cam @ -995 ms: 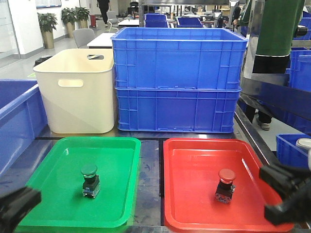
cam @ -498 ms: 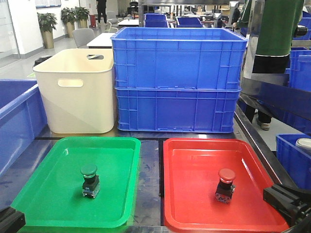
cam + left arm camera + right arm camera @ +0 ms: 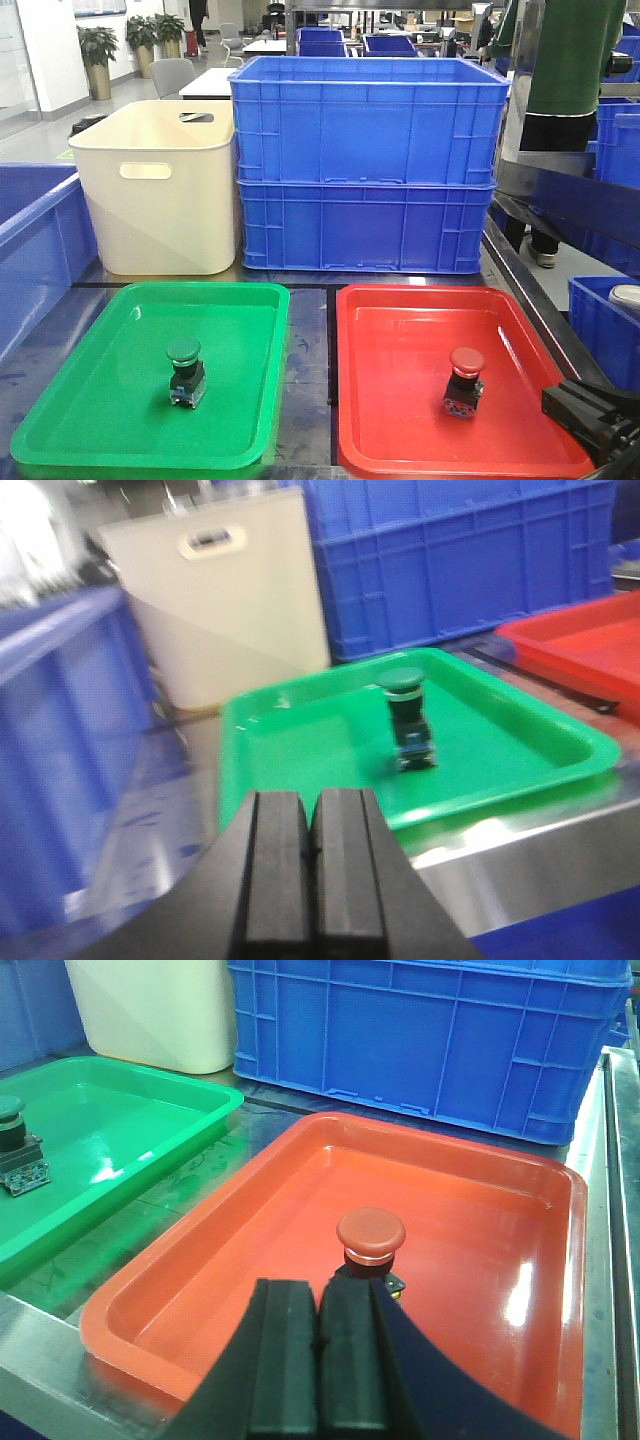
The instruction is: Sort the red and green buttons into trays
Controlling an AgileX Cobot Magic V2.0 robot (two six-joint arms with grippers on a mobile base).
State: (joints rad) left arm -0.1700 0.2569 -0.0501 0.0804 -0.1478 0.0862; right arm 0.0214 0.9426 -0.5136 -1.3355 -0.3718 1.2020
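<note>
The green button (image 3: pixel 185 368) stands upright in the green tray (image 3: pixel 100 420); the left wrist view shows that green button (image 3: pixel 405 720) in the green tray (image 3: pixel 300 750) too. The red button (image 3: pixel 464 380) stands in the red tray (image 3: pixel 400 340), and the right wrist view has this red button (image 3: pixel 370 1240) just beyond the fingers, inside the red tray (image 3: pixel 470 1200). My left gripper (image 3: pixel 311 825) is shut and empty, back from the green tray's near rim. My right gripper (image 3: pixel 318 1315) is shut and empty; it shows at the lower right (image 3: pixel 590 415) of the front view.
Two stacked blue crates (image 3: pixel 366 165) and a cream bin (image 3: pixel 155 185) stand behind the trays. A blue crate (image 3: pixel 35 250) lines the left side, another (image 3: pixel 600 310) the right. A person stands at the back right. A strip of table lies between the trays.
My left gripper has drawn back out of the front view's lower left corner. The right gripper has dropped lower at the right corner. Both buttons stay put.
</note>
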